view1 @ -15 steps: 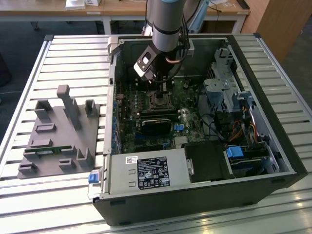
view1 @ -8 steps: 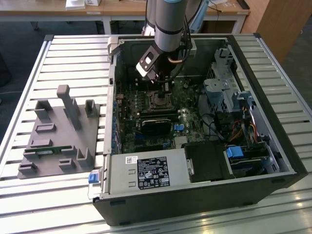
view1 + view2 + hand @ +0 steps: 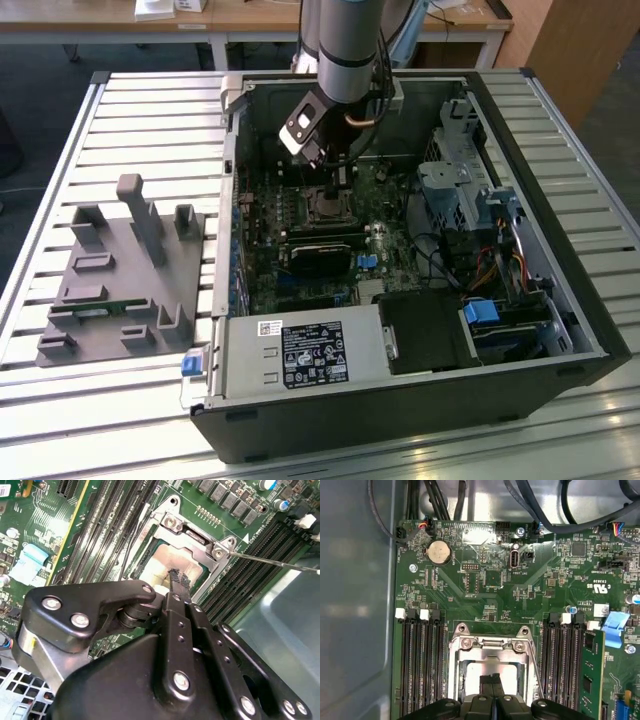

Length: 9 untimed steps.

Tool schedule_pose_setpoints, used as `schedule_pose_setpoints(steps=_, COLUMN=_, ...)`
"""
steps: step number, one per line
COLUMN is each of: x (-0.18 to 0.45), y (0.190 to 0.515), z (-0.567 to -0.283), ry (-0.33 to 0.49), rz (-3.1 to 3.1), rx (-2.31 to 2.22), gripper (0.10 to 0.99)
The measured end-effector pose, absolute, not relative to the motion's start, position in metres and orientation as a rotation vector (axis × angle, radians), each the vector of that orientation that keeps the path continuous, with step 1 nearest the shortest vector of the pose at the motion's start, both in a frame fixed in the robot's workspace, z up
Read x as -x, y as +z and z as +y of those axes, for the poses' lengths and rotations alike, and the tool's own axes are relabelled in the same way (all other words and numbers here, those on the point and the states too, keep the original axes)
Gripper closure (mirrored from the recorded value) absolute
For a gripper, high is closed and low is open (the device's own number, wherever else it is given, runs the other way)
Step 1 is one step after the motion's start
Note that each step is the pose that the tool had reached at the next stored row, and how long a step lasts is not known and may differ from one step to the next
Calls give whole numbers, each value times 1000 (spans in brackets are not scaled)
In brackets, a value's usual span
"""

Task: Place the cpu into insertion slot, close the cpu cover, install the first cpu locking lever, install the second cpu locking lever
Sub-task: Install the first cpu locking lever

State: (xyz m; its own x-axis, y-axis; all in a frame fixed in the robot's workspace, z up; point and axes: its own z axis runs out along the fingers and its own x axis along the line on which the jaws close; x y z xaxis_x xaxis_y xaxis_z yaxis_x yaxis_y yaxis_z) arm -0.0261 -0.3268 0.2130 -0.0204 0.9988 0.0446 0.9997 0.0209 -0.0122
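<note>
Jaws pressed together hover over the cpu (image 3: pixel 470 680), lying flat, silver top up, inside the cpu cover (image 3: pixel 454 670).

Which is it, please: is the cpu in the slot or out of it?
In: the cpu lies silver side up inside the slot, under the gripper.

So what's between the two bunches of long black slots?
The square silver cpu cover sits there, with the cpu showing through its cut-out middle and the gripper over it. You can see this in the first wrist view.
</note>
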Motion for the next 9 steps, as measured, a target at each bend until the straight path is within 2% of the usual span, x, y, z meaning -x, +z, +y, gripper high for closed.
schedule_pose_setpoints(steps=9, x=26, y=219, z=-327, ry=-35, rz=-2215, rx=2170, gripper=980)
